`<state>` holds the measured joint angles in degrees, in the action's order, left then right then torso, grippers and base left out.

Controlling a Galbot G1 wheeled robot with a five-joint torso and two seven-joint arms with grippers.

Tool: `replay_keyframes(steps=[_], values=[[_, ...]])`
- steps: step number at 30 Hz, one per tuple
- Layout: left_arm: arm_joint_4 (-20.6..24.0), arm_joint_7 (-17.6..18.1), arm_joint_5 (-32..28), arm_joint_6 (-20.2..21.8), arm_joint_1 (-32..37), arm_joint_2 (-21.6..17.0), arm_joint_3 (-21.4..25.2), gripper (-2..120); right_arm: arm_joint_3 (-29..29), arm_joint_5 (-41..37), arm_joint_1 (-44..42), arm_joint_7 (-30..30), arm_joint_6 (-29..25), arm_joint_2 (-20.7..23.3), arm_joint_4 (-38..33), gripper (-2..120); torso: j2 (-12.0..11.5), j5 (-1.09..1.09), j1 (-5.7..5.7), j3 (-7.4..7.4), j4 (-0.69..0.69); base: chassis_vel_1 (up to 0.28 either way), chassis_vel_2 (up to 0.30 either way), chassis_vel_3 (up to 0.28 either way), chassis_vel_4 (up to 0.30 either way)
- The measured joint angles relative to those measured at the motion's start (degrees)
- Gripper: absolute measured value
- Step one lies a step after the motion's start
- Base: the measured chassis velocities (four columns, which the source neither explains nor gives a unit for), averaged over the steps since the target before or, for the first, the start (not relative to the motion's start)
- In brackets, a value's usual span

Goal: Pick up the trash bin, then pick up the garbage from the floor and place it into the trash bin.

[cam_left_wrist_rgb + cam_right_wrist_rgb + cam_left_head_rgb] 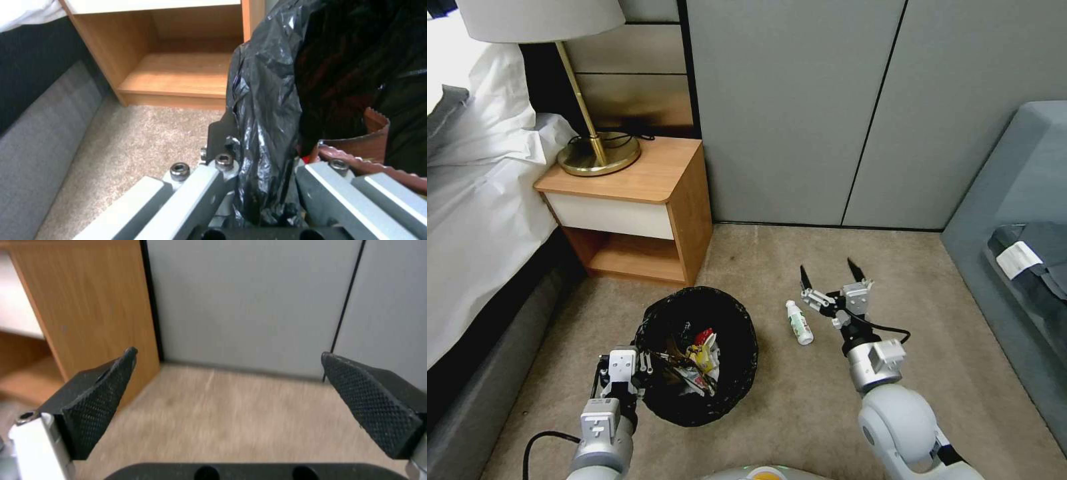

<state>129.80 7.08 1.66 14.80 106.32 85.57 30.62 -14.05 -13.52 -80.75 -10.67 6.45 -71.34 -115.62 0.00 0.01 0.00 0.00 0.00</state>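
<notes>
We see the white-sheeted bed (474, 200) close by to the left of our left end effector (644, 363), and the orange wooden nightstand with a white drawer front (627, 213) ahead of it, its open shelf showing in the left wrist view past the bag. The beige carpeted floor (800, 413) runs under both arms.

The small round trash bin lined with a crinkly black plastic bag (697, 353) sits directly against our left end effector, which is clenched on the bag-covered rim; in the left wrist view the black plastic is pinched between its metal fingers (222, 186). Inside the bin lie colourful wrappers and a piece of brown paper with a zigzag edge (369, 146).

Our right end effector (828, 272) hovers over the carpet with its black textured fingers (95, 403) spread wide and nothing between them.

The small white plastic bottle with a green label (799, 322) lies on the floor just beside the right end effector, toward the bin and slightly back toward the wrist. Its long axis runs roughly parallel to those fingers. We judge the right arm clearly nearer; it must shift sideways toward the bin and come down to straddle the bottle.
</notes>
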Motion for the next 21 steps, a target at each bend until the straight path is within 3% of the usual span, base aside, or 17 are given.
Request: replay_keyframes(steps=[7, 21], values=[[0.0, 0.0, 0.1, 0.0, 0.0, 0.1, 0.0, 0, 0.1, -3.0, 1.1, 0.1, 5.3, -0.3, 3.0, 100, 0.0, -0.01, 0.00, 0.00, 0.00, 0.000, 0.000, 0.000, 0.000], [0.0, -0.1, 0.6, -0.4, 0.6, 0.1, -0.2, 0, 0.1, -5.5, 2.7, 2.2, 9.4, -1.5, 11.4, 100, 0.0, -0.01, -0.01, 0.00, 0.00, 0.000, 0.000, 0.000, 0.000]])
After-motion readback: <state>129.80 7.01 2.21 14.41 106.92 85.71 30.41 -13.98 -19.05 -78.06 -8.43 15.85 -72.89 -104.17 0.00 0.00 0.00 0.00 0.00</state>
